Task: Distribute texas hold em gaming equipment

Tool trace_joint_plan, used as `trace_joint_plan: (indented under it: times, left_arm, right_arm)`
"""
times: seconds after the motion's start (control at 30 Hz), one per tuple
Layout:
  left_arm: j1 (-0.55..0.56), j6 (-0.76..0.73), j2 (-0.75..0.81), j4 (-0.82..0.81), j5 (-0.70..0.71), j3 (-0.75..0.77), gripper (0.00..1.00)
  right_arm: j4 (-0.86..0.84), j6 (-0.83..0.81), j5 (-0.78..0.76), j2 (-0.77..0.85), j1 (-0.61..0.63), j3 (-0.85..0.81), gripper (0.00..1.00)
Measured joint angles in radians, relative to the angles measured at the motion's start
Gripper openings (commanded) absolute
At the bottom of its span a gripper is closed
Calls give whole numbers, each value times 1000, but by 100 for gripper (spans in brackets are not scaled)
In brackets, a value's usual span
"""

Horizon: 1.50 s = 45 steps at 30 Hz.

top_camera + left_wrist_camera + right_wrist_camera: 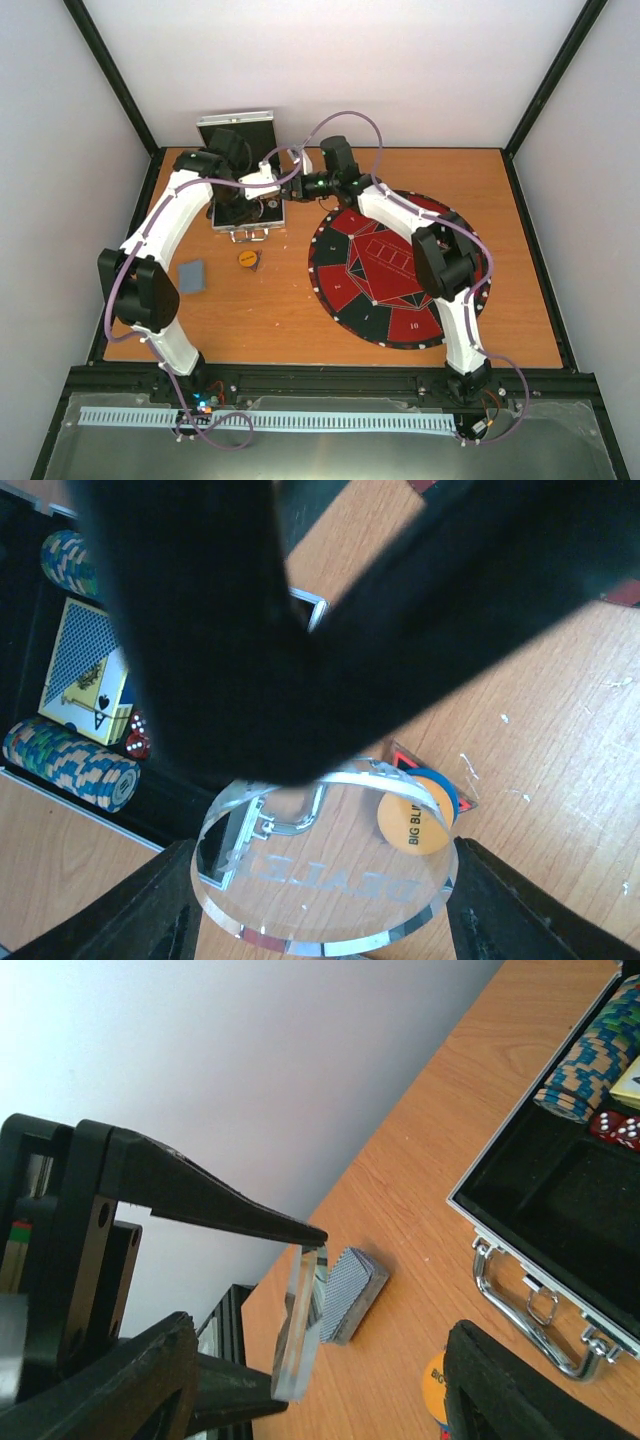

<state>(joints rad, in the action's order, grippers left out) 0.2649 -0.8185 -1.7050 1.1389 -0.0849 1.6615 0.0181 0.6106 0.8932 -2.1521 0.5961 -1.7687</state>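
A clear round disc (330, 865) engraved DEALER is held on edge, and my left gripper (325, 900) is shut on its rim. My right gripper (320, 1390) stands open around the same disc (300, 1330), with a gap on each side; its black fingers (200, 630) fill the top of the left wrist view. Both grippers meet above the case's front edge (272, 190). On the table below lie an orange BIG BLIND disc (412, 825) over a blue one (447, 788), and a deck of grey-blue-backed cards (350, 1290). Chip stacks (75, 765) and cards (85, 670) rest in the case.
The open metal case (245, 236) stands at the back left with its lid (236, 122) raised; red dice (136, 744) lie inside and its handle (535, 1315) faces front. A round red and black poker mat (345, 300) covers the right of the table. The deck (193, 276) lies front left.
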Motion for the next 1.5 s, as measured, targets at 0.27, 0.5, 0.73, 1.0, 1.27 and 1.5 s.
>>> trace_joint_plan:
  times: [0.27,0.5,0.73,1.0,1.27,1.5]
  left_arm:
    - [0,26,-21,-2,-34,31,43]
    - [0,46,-26,-15,-50,48,43]
    - [0,51,-37,-28,-42,49,43]
    - [8,43,-61,-49,10,66,54]
    - [53,-10,-66,-131,148,60,92]
    - [82,-127,-29,-253,410,-43,100]
  right_arm:
    - [-47,68,58,-71,21,-42,58]
    - [-68,110,86,-108,34,-62,45]
    - [-41,109,90,-111,34,-105,6]
    - [70,89,70,-125,19,-151,3]
    - [96,21,46,-125,-12,-156,3]
    - [159,-28,17,-125,-42,-152,3]
